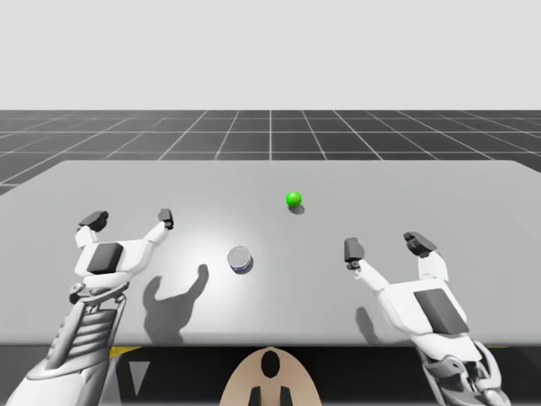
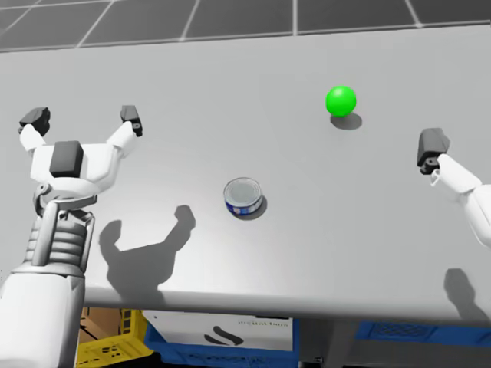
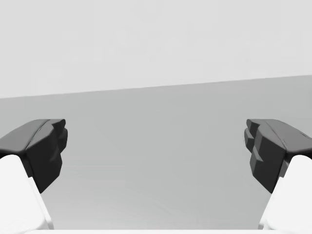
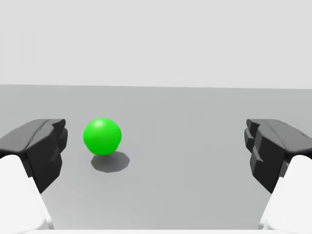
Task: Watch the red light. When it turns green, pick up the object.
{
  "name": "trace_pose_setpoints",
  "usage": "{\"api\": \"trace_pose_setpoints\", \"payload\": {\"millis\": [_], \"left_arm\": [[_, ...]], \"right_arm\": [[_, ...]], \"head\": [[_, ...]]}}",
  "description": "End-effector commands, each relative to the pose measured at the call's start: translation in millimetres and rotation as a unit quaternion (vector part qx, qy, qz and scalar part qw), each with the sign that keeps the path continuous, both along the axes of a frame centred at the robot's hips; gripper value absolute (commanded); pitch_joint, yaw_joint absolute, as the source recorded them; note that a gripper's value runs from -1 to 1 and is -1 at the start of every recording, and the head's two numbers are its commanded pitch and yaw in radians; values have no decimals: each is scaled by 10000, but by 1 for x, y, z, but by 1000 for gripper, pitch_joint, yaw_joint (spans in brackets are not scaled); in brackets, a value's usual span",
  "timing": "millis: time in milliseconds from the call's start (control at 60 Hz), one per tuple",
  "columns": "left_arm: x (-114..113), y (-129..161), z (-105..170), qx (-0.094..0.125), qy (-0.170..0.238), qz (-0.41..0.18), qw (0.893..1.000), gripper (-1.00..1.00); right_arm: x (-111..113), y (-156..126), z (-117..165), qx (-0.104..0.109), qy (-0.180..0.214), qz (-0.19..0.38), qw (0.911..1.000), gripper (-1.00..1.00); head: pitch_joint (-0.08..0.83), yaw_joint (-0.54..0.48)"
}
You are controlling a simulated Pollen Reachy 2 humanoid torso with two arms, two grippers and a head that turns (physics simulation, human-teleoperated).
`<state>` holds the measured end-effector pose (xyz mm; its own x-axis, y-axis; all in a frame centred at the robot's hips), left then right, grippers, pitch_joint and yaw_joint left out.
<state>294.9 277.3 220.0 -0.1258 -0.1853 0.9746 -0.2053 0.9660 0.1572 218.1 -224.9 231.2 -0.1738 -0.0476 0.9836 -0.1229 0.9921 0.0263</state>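
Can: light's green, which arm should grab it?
Left, probably. In the high view the can lies closer to my open left gripper than to my right gripper, which faces the green light.

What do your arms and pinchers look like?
Both arms are white. My left arm has a ribbed wrist. My left gripper and right gripper each have two white fingers with black tips and a dark square patch.
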Motion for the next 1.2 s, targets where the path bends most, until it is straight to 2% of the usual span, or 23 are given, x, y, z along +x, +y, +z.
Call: {"api": "trace_pose_setpoints", "payload": {"millis": [17, 50, 150, 200, 233, 300, 333, 350, 467, 533, 717, 817, 883, 933, 1017, 1117, 1200], "left_arm": [[0, -2, 2, -126, 31, -142, 9998, -1000], [-1, -4, 3, -234, 53, -261, 9994, -1000], [-12, -15, 10, -351, 144, -766, 9963, -1000], [-19, -22, 13, -272, 219, -1088, 9935, -1000], [-28, -30, 16, -237, 423, -1613, 9857, -1000], [-38, -38, 17, -296, 631, -2003, 9772, -1000], [-44, -42, 18, -237, 735, -2275, 9707, -1000], [-49, -45, 17, -225, 840, -2559, 9628, -1000], [-64, -51, 12, -241, 1203, -3154, 9410, -1000], [-68, -54, 5, -226, 1401, -3304, 9331, -1000], [-66, -69, -30, -146, 1891, -3383, 9217, -1000], [-59, -79, -45, -192, 2128, -3419, 9151, -1000], [-52, -87, -53, -303, 2312, -3454, 9090, -1000], [-49, -91, -56, -297, 2345, -3449, 9084, -1000], [-39, -100, -63, -440, 2501, -3461, 9032, -1000], [-30, -110, -70, -507, 2622, -3416, 9011, -1000], [-21, -120, -76, -493, 2685, -3402, 8999, -1000]], "right_arm": [[-1, 4, -2, 128, 46, 36, 9999, -1000], [-1, 4, -2, 128, 47, 36, 9999, -1000], [0, 4, -3, 127, 57, 27, 9999, -1000], [0, 4, -3, 128, 57, 28, 9999, -1000], [-1, 4, -3, 123, 58, 29, 9999, -1000], [-1, 4, -3, 119, 64, 30, 9999, -1000], [0, 3, -3, 115, 62, 44, 9999, -1000], [0, 3, -3, 72, 36, 35, 10000, -1000], [0, 3, -4, 64, 34, 40, 10000, -1000], [1, 3, -4, 72, 45, 41, 10000, -1000], [2, 2, -4, 96, 54, 48, 9999, -1000], [2, 2, -4, 56, 34, 23, 10000, -1000], [3, 2, -4, 11, 23, -2, 10000, -1000], [3, 2, -4, 6, 16, 3, 10000, -1000], [4, 1, -4, 5, 14, 5, 10000, -1000], [4, 0, -4, 18, 14, 10, 10000, -1000], [4, 0, -4, 32, 11, 17, 10000, -1000]], "head": [[695, 149], [696, 150], [692, 147], [690, 148], [690, 152], [688, 159], [689, 163], [688, 167], [688, 170], [688, 170], [685, 167], [684, 168], [684, 167], [683, 167], [681, 164], [682, 160], [682, 156]]}}
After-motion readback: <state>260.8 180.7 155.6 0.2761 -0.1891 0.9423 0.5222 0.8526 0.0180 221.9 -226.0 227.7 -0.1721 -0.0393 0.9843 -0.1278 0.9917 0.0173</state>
